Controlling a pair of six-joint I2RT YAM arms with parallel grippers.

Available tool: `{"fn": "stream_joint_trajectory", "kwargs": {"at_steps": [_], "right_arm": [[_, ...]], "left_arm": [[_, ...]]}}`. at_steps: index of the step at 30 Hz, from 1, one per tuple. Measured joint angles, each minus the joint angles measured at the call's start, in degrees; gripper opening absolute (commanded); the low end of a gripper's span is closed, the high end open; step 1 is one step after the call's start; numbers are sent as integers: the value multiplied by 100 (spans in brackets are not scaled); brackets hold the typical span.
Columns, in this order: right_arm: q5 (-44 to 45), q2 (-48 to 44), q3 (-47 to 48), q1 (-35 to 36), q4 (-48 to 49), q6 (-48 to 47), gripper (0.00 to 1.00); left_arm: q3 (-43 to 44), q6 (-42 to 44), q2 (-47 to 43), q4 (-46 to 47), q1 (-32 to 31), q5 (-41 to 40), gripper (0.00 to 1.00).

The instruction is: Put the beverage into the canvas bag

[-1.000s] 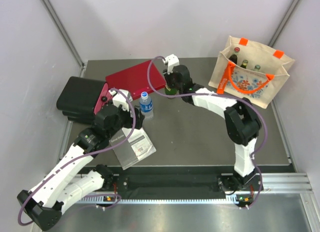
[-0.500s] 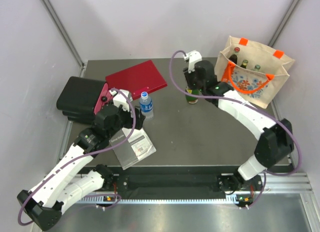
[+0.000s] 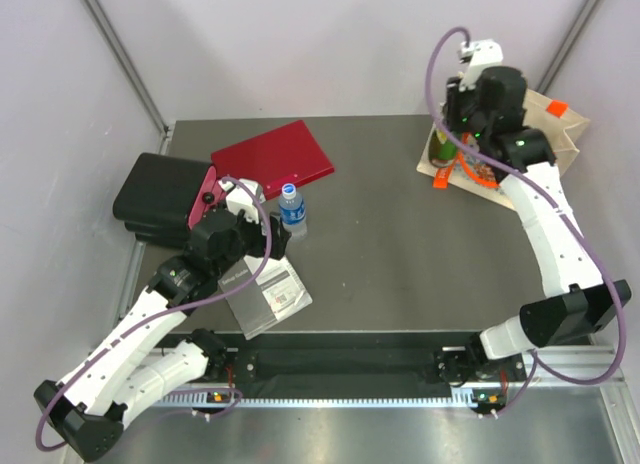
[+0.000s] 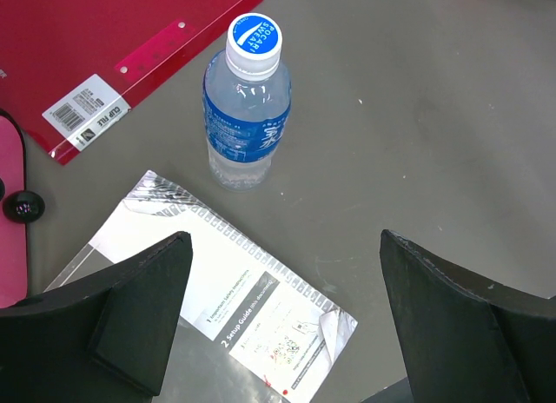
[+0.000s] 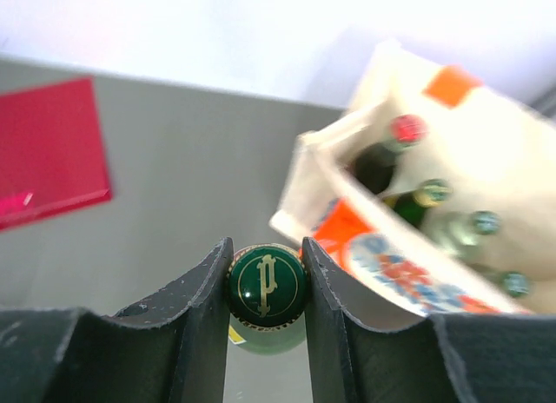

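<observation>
The beverage is a green glass bottle with a green cap (image 5: 267, 286). My right gripper (image 5: 266, 273) is shut on its neck and holds it up in the air. Seen from the top, that gripper (image 3: 455, 134) hangs at the left edge of the canvas bag (image 3: 566, 126), with the bottle (image 3: 441, 150) just outside the bag's near-left corner. The right wrist view shows the beige canvas bag (image 5: 486, 142) open, with orange handles, a floral print and several capped bottles (image 5: 432, 193) standing inside. My left gripper (image 4: 285, 240) is open, well above a booklet, holding nothing.
A small water bottle (image 4: 248, 116) with a blue label stands in front of the left gripper. Next to it lie a red folder (image 3: 272, 159), a black case (image 3: 160, 196) and a white spiral booklet (image 3: 265, 296). Grey walls close in the table's back.
The right arm has carried the green bottle from beside the red folder across the table to the bag's left edge, lifting it. The left arm has not moved.
</observation>
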Motion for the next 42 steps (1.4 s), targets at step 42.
{"fn": "stream_joint_trajectory", "kwargs": {"at_steps": [42], "right_arm": [[-1390, 1209, -896, -2236, 3978, -485, 0]], "left_arm": [[-31, 0, -66, 2, -11, 20, 93]]}}
